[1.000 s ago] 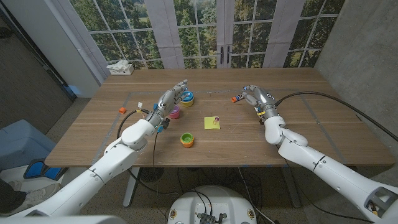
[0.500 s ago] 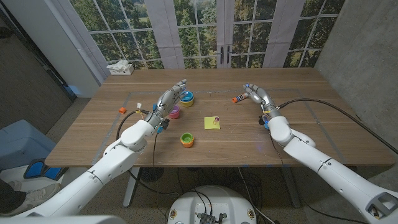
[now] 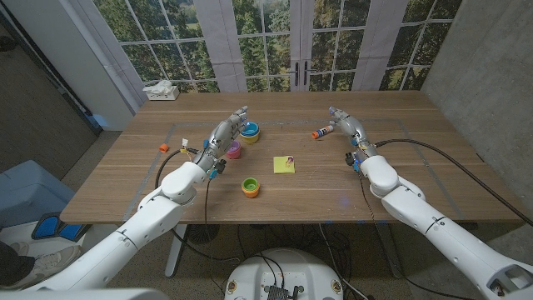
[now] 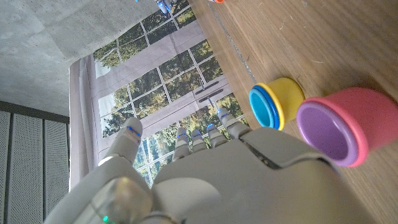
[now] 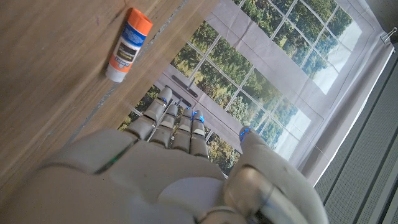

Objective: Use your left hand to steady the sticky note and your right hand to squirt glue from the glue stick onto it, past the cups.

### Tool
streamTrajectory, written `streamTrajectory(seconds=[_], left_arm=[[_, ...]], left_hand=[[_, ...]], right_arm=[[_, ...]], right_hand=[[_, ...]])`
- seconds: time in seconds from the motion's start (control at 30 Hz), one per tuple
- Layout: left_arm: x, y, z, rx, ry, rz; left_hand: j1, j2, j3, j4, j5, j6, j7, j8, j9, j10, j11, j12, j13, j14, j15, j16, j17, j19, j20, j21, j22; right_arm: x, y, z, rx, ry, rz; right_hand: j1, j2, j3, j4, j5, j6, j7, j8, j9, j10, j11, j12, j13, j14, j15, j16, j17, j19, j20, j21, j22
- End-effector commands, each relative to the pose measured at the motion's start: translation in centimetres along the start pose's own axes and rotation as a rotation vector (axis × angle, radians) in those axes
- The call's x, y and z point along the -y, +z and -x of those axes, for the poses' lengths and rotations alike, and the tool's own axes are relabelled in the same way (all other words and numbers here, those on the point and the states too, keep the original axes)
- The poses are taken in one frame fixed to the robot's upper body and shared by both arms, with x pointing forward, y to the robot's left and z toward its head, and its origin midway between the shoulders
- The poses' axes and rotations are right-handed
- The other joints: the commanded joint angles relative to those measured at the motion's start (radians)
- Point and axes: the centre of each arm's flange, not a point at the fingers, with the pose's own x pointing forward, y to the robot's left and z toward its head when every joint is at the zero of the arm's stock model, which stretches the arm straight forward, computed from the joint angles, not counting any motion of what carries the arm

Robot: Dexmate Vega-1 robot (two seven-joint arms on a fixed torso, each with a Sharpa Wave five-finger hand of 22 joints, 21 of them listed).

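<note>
The yellow sticky note [image 3: 284, 165] lies in the middle of the table with a small dark mark on it. The glue stick [image 3: 321, 132], white with an orange cap [image 5: 127, 45], lies on the wood just beside my right hand [image 3: 344, 125], which is open and lifted with fingers straight and holds nothing. My left hand [image 3: 227, 132] is open too, fingers stretched over the pink and purple cup [image 3: 234, 150] [image 4: 334, 126] and beside the yellow and blue cup [image 3: 250, 131] [image 4: 276, 102], left of the note.
An orange and green cup [image 3: 251, 187] stands near the front, left of the note. A small orange piece [image 3: 164, 147] lies at the left. A white tissue box [image 3: 161, 92] sits at the far left corner.
My right hand has opened wider, turned and risen a little. The left hand has barely moved.
</note>
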Motion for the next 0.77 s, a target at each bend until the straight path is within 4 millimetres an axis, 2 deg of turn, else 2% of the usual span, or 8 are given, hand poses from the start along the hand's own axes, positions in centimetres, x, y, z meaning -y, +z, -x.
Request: streamTrajectory(seconds=[0.03, 0.43, 0.77], left_arm=[[-0.6, 0.1, 0.1, 0.003, 0.005, 0.012], [-1.5, 0.2, 0.3, -0.004, -0.001, 0.021], [-1.6, 0.1, -0.1, -0.016, -0.026, 0.018]], left_hand=[[-0.005, 0.048, 0.0, 0.004, 0.006, -0.008, -0.004, -0.003, 0.002, -0.016, 0.003, -0.004, 0.0, -0.014, -0.061, -0.002, 0.001, -0.013, -0.023, -0.006, 0.002], [-0.006, 0.048, -0.004, 0.005, 0.007, -0.018, -0.005, -0.003, 0.001, -0.029, 0.006, -0.003, 0.0, -0.027, -0.062, 0.0, 0.001, -0.02, -0.03, -0.004, 0.002], [-0.005, 0.047, -0.006, 0.005, 0.007, -0.029, -0.004, -0.004, 0.001, -0.037, 0.004, -0.003, -0.001, -0.034, -0.063, 0.0, 0.0, -0.022, -0.033, -0.002, 0.001]], right_arm=[[-0.1, 0.0, 0.1, 0.005, 0.022, -0.233], [0.2, 0.2, 0.8, 0.057, -0.036, -0.365], [2.0, 0.2, 4.3, 0.218, -0.237, -0.447]], right_hand=[[0.004, -0.009, 0.005, -0.006, 0.005, -0.006, -0.002, 0.008, 0.0, -0.004, 0.004, 0.001, 0.0, -0.007, -0.047, -0.002, -0.002, -0.007, -0.053, -0.006, -0.001], [-0.007, -0.009, 0.003, -0.005, 0.006, -0.005, 0.003, 0.012, 0.0, -0.005, 0.009, 0.005, -0.002, -0.008, -0.041, 0.003, -0.011, -0.003, -0.057, -0.018, -0.001], [-0.009, -0.012, 0.006, -0.012, 0.009, 0.014, 0.007, 0.021, -0.001, 0.017, 0.01, 0.016, -0.003, 0.007, -0.042, 0.01, -0.024, 0.003, -0.06, -0.031, -0.001]])
